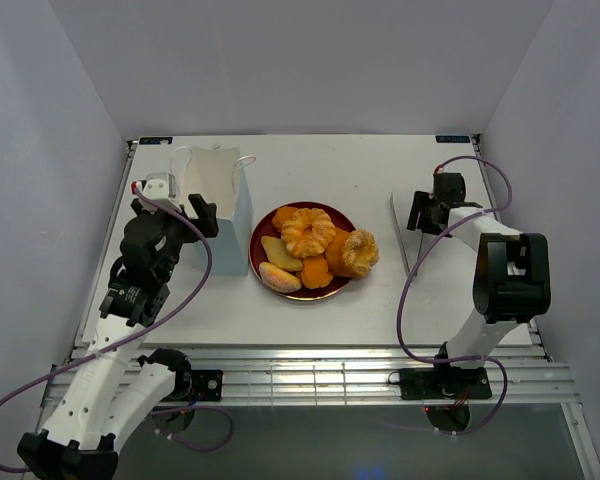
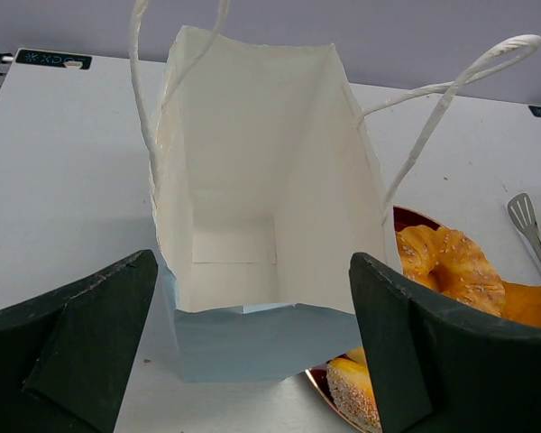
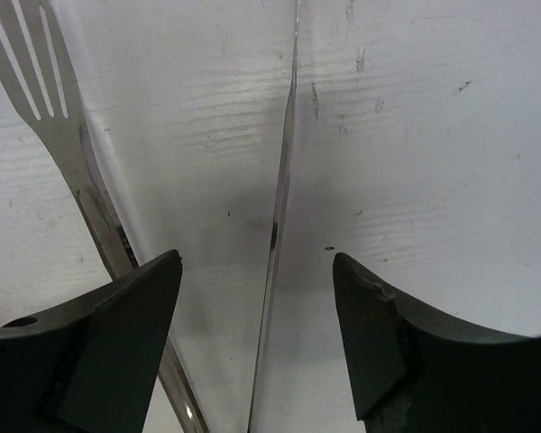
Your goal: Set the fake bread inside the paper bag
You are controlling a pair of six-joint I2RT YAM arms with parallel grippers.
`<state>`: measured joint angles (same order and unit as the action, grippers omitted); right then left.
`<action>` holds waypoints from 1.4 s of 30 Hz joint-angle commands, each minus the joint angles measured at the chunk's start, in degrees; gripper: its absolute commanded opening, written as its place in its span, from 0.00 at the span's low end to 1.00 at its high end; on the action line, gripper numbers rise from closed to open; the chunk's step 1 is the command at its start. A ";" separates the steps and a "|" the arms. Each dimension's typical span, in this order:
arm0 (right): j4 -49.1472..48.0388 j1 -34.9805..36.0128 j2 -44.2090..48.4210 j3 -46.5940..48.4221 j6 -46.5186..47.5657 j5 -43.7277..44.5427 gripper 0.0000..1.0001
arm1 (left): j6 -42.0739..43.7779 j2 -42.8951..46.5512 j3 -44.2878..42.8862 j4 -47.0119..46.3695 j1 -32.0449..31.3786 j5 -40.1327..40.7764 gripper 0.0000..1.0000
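The light blue paper bag [image 1: 220,205] stands upright and open at the back left; the left wrist view looks into its empty inside [image 2: 243,180]. The fake bread [image 1: 315,245], several orange and tan pastries, lies piled on a dark red plate [image 1: 264,226] just right of the bag; some of it shows in the left wrist view [image 2: 451,262]. My left gripper [image 1: 202,218] is open and empty, its fingers [image 2: 90,334] on either side of the bag's near wall. My right gripper [image 1: 420,212] is open, low over the table, straddling one thin arm of metal tongs [image 3: 284,180].
The metal tongs [image 1: 400,235] lie right of the plate; their slotted end shows in the right wrist view [image 3: 27,63] and the left wrist view [image 2: 527,221]. White walls enclose the table on three sides. The bag's cord handles [image 2: 451,90] stick up.
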<state>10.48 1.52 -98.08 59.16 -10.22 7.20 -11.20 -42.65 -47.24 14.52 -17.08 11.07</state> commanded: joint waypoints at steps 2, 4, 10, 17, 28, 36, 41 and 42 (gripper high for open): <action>0.16 -0.03 4.47 0.88 1.25 -3.32 0.78 | 0.48 0.90 0.49 -0.55 -0.50 -0.26 0.98; -1.25 0.06 7.20 -0.88 1.69 -5.44 0.84 | 0.39 1.25 0.49 -0.55 -0.50 -0.09 0.98; -4.59 2.08 11.95 -9.22 2.31 -6.59 0.90 | 0.30 1.61 0.57 -0.55 -0.50 0.53 0.98; -8.37 3.84 14.32 -16.00 2.75 -8.43 0.90 | 0.13 1.26 0.75 -0.64 -0.85 -0.08 0.98; -9.78 4.54 9.84 -14.95 3.98 -4.48 0.90 | 0.13 1.08 0.57 -0.55 -1.29 -0.08 0.98; -11.97 4.46 6.68 -12.93 5.03 -2.98 0.93 | 0.22 0.91 0.66 -0.55 -1.46 0.09 0.98; -12.68 4.54 5.10 -12.31 5.12 -3.51 1.00 | 0.30 0.56 0.57 -0.55 -1.46 -0.08 0.98; -12.59 4.55 5.01 -12.31 5.12 -3.68 1.00 | 0.30 0.55 0.57 -0.55 -1.46 -0.08 0.98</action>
<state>-0.19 5.80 -91.98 45.17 -5.61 3.25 -11.18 -42.00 -47.22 14.52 -18.24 11.16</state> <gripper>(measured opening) 0.995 0.979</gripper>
